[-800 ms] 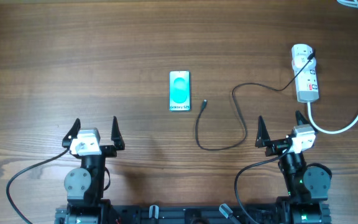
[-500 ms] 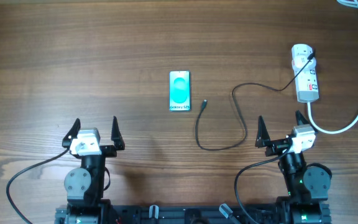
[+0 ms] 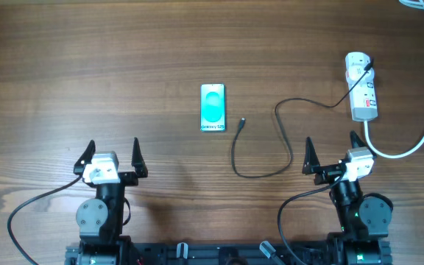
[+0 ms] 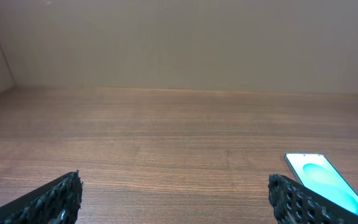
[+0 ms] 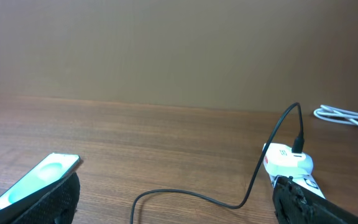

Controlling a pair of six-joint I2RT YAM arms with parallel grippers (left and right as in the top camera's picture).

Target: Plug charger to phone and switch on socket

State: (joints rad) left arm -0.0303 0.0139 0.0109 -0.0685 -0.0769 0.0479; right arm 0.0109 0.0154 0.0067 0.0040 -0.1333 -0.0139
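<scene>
The phone [image 3: 213,107] lies flat mid-table, cyan screen up, white lettered band toward me; it also shows in the left wrist view [image 4: 328,186] and the right wrist view [image 5: 33,180]. The charger [image 3: 271,147] is a thin black cable that loops from the socket [image 3: 361,87] to its loose connector tip [image 3: 241,122] just right of the phone. The cable also shows in the right wrist view [image 5: 229,200], as does the socket [image 5: 289,160]. My left gripper [image 3: 111,153] is open and empty, near the front left. My right gripper [image 3: 331,147] is open and empty, near the front right.
A thick white cable [image 3: 418,143] leaves the socket's near end and curves up along the right table edge; it also shows in the right wrist view [image 5: 347,117]. A plain wall stands behind the table's far edge [image 4: 179,89].
</scene>
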